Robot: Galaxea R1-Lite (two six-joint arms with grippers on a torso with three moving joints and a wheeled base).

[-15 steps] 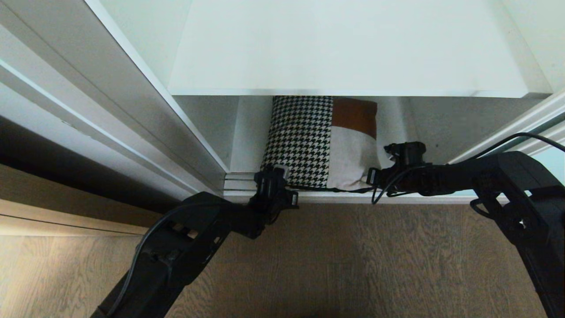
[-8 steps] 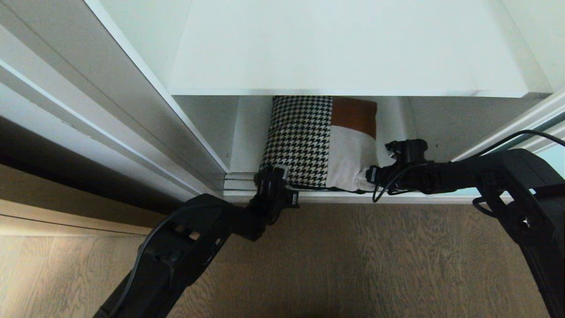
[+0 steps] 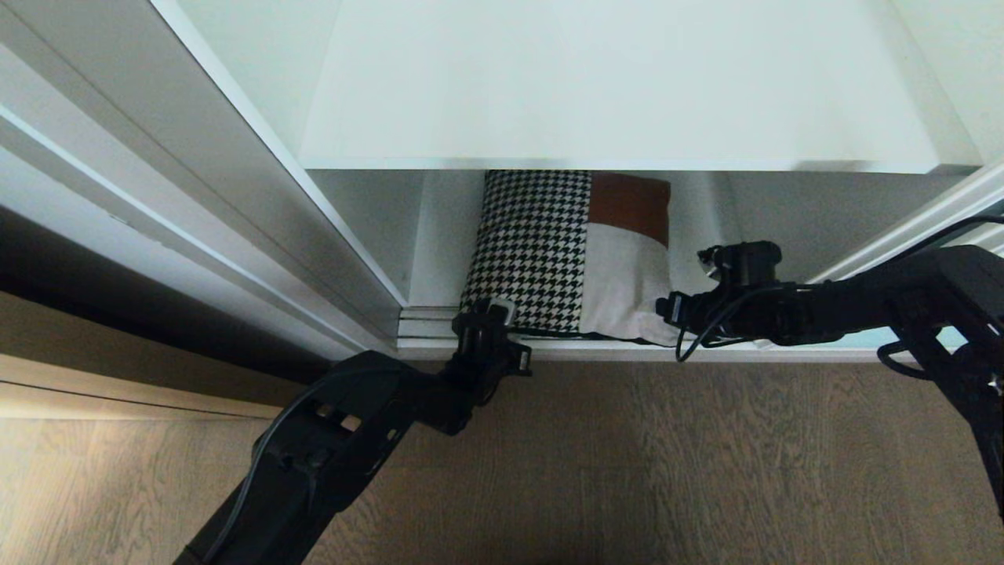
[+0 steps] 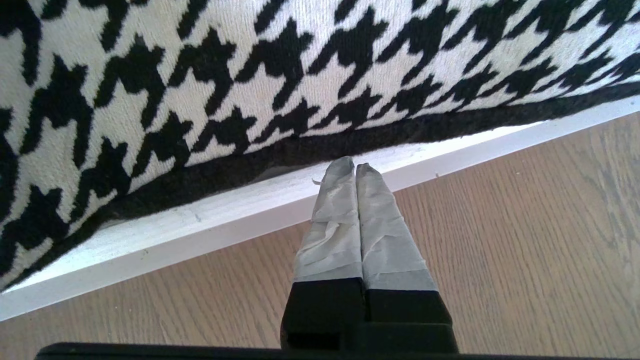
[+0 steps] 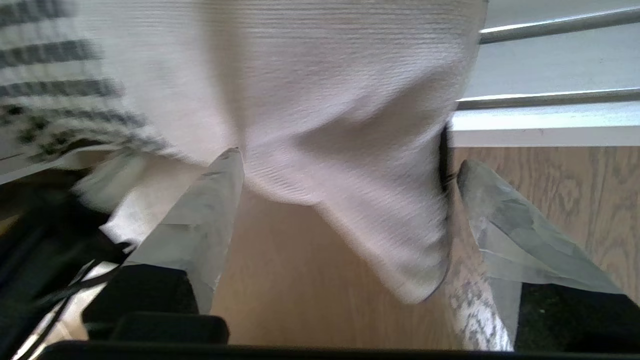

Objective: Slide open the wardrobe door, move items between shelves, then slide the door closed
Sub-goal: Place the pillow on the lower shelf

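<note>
On the lower shelf, cushion (no readable label): left end effector together, right end effector apart.

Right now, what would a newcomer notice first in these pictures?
First the cushion, houndstooth with rust-brown and cream patches, standing on the low shelf beneath an upper shelf. The left gripper, shut, sits at its front edge. The right gripper, open, has the cream corner between its fingers.
</note>
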